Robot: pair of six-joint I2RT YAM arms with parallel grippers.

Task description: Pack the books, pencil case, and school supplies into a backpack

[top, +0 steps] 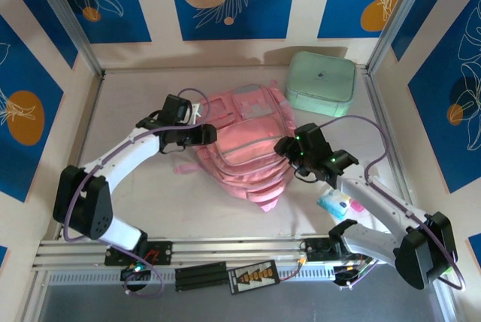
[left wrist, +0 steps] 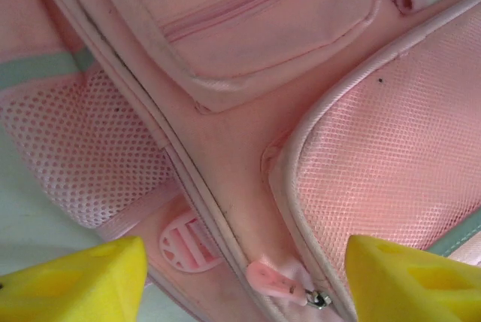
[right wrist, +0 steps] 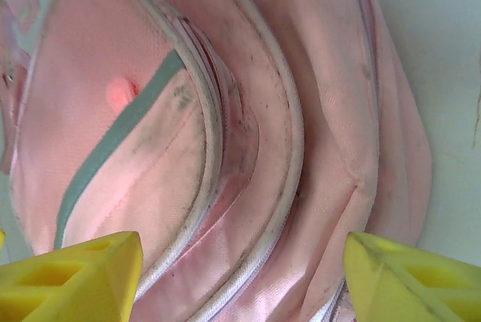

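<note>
Backpack: the soft light-pink fabric backpack point(top: 240, 153) lies flat in the middle of the pale table point(top: 150, 202), front pockets up, between the two arms.
Left gripper: the left gripper point(top: 199, 134) hovers over the pack's left edge. In its wrist view point(left wrist: 244, 292) the jaws are spread and pinch nothing. A pink rubbery zip pull point(left wrist: 274, 277) lies on the fabric between the yellow foam fingertips point(left wrist: 75, 284).
Right gripper: the right gripper point(top: 289, 149) is at the pack's right edge. In its wrist view point(right wrist: 240, 280) the jaws are also spread wide, with only the pack's seams below them.
Progress: I cannot tell whether the books are already inside. The pack looks plump and layered, so probably something is in it.
Left to do: a small light-blue and pink packet point(top: 336, 203) lies on the table beside the right arm. I judge it is a supply waiting to go in, with the zips to close after that.
Zips: from the right wrist, the piped seams run in nested curves. Whether they are open or shut is unclear.
Fabric: smooth woven cloth point(left wrist: 248, 111) with white piping, a see-through mesh panel point(left wrist: 90, 156) and a grey-green stripe. The cloth is scuffed and grubby near the seams point(right wrist: 323, 111).
Other thing: a mint-green rounded square box point(top: 321, 83) stands just beyond the pack's far right corner.
</note>
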